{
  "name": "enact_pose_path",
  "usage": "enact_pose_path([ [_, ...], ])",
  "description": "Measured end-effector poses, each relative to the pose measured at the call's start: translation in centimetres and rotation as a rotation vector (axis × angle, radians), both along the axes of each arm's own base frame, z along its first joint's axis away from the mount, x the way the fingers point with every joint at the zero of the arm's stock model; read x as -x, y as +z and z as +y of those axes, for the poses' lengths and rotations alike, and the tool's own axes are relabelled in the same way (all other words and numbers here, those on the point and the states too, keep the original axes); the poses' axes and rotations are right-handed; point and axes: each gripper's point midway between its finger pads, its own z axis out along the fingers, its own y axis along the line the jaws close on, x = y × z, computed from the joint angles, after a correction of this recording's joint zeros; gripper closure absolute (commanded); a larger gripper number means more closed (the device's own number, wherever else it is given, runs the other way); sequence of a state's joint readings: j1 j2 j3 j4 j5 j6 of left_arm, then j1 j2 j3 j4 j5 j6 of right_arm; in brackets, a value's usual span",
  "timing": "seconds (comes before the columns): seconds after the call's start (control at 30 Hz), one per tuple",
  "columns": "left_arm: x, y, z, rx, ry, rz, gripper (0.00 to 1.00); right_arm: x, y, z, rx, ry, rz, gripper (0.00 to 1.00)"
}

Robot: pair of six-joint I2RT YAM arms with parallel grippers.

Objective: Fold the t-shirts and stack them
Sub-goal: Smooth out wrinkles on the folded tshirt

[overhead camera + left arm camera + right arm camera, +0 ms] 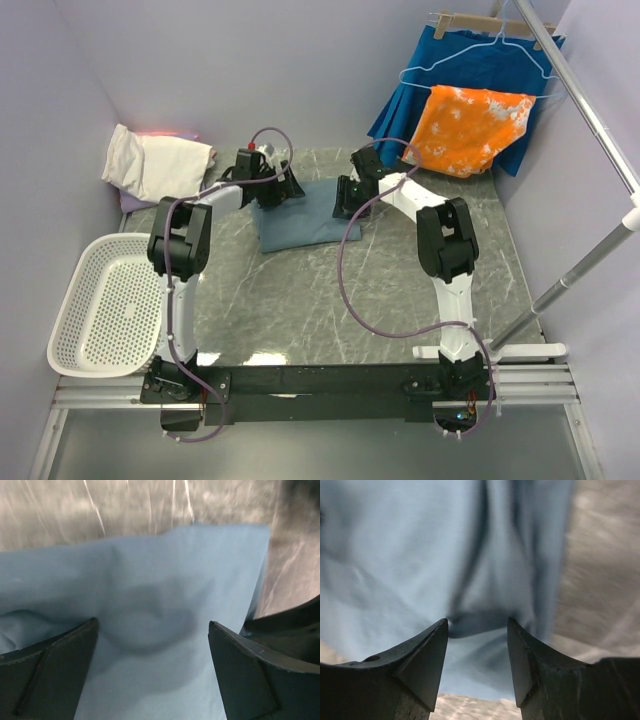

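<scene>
The dusty blue-grey t-shirt [303, 222] lies folded on the grey marble table [330, 300] at the back centre. My left gripper [277, 192] is open just above its far left part; the cloth [165, 630] fills the space between the black fingers [55, 675]. My right gripper [345, 200] is open over its right edge, its fingertips [432, 655] either side of a fold of the shirt [420, 555]. A cream-white folded t-shirt [155, 162] lies at the back left on a lavender one [132, 203].
A white perforated basket [110, 305] sits at the left edge. An orange-and-white blotched cloth [470, 128] and a royal-blue garment [465, 60] hang on hangers at the back right. A metal rail [590, 110] runs along the right.
</scene>
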State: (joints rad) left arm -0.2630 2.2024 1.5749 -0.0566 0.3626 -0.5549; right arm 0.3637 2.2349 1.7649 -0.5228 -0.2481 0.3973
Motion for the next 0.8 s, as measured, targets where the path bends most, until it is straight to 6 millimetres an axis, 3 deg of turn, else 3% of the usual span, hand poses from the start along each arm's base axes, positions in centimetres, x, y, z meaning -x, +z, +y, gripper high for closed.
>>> enact_pose_path([
  [0.07, -1.0, 0.1, 0.3, 0.017, 0.008, -0.004, 0.01, 0.3, -0.5, -0.9, 0.044, -0.027, 0.011, 0.42],
  [0.23, -2.3, -0.1, 3.3, 0.023, 0.074, -0.015, 0.01, 2.2, -0.9, -2.9, 0.096, -0.078, 0.011, 0.41],
  [0.33, -2.2, 0.0, 4.5, 0.021, 0.101, -0.019, 0.01, 2.7, -1.5, -4.4, 0.127, -0.117, 0.034, 0.42],
  [0.47, -1.8, 0.1, 5.1, 0.01, 0.116, -0.019, 0.01, 2.8, -1.4, -4.9, 0.117, -0.132, 0.015, 0.41],
  [0.6, -1.3, 0.4, 5.2, 0.01, 0.116, -0.02, 0.01, 5.0, -1.0, -6.1, 0.143, -0.132, 0.025, 0.41],
  [0.7, -1.2, 1.2, 5.3, 0.013, 0.118, -0.028, 0.01, 4.4, 0.2, -6.1, 0.144, -0.129, -0.007, 0.42],
  [0.8, -1.3, 2.4, 5.3, 0.021, 0.113, -0.04, 0.01, 2.2, 2.3, -5.6, 0.137, -0.13, -0.061, 0.43],
])
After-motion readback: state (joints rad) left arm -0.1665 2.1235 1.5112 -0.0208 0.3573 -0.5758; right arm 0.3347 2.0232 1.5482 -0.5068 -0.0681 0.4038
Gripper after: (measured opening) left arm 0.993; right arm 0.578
